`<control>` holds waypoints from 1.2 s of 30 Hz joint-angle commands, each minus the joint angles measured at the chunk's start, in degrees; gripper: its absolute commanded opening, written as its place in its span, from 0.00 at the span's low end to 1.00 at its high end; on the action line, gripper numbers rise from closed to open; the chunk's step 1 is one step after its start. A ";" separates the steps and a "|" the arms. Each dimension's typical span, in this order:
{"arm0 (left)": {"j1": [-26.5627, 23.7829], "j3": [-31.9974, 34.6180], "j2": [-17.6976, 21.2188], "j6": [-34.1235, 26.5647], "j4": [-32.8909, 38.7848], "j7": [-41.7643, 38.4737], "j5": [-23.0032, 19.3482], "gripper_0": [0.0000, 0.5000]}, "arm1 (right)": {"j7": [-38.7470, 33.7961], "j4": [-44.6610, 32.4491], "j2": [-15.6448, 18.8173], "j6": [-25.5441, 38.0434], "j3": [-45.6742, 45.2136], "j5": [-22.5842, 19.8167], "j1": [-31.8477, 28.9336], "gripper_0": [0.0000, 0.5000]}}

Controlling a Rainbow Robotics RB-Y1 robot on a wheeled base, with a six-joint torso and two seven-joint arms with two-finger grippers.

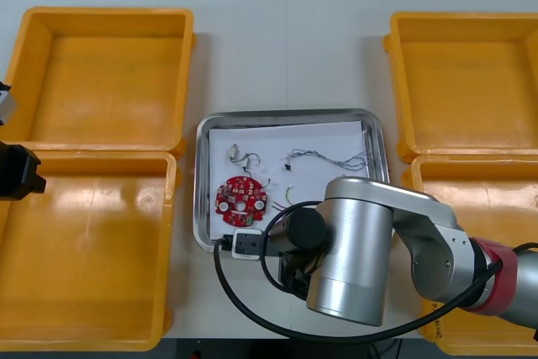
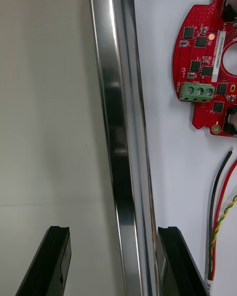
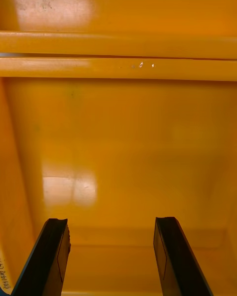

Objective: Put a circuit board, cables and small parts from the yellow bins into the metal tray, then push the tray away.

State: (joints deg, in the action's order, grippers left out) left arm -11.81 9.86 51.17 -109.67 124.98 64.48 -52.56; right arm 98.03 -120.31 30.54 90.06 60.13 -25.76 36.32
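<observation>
The metal tray (image 1: pixel 203 181) lies at the table's middle, white inside. It holds a round red circuit board (image 1: pixel 240 197), a thin grey cable (image 1: pixel 328 157) and a small metal part (image 1: pixel 238 155). My right arm (image 1: pixel 361 250) reaches over the tray's near edge. In the right wrist view my right gripper (image 2: pixel 112 256) is open and straddles the tray's shiny rim (image 2: pixel 121 128), one finger over the table and the other over the tray's inside. The circuit board (image 2: pixel 207 69) and red, black and yellow cables (image 2: pixel 222 202) lie beyond that finger. My left gripper (image 3: pixel 111 256) hangs open over a bare yellow bin (image 3: pixel 118 143).
Two yellow bins (image 1: pixel 105 77) (image 1: pixel 84 250) stand left of the tray and two more (image 1: pixel 466 81) (image 1: pixel 487 199) at the right, their floors bare. The left arm (image 1: pixel 17 172) waits at the far left edge. Bare table lies beyond the tray's far rim.
</observation>
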 commanded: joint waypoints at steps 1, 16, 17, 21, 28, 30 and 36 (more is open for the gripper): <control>0.65 1.66 1.83 -0.33 1.32 -2.87 -0.35 1.00 | 0.76 1.66 -0.57 -1.99 0.60 0.45 -0.55 1.00; 0.65 1.66 1.83 -0.33 1.32 -2.87 -0.35 1.00 | 1.20 4.21 -1.45 -4.46 1.83 3.18 -0.81 0.77; 0.65 1.66 1.83 -0.33 1.32 -2.87 -0.35 1.00 | 1.20 4.21 -1.45 -4.46 1.92 3.44 -0.81 0.52; 0.65 1.66 1.83 -0.33 1.32 -2.87 -0.35 1.00 | 1.20 3.86 -1.45 -4.46 2.53 5.20 -0.81 0.09; 0.65 1.66 1.83 -0.33 1.32 -2.87 -0.35 1.00 | 1.20 3.60 -1.62 -4.54 2.71 7.48 -0.81 0.00; 0.65 1.66 1.83 -0.33 1.32 -2.87 -0.35 1.00 | 1.38 3.60 -1.62 -5.69 2.71 8.36 -0.81 0.00; 0.65 1.66 1.83 -0.33 1.32 -2.87 -0.35 1.00 | 2.08 3.60 -1.36 -8.59 2.71 10.65 -0.72 0.00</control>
State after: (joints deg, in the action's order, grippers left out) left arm -11.81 9.86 51.17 -109.67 124.98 64.48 -52.56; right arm 98.04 -115.69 29.88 83.13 61.96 -16.38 36.00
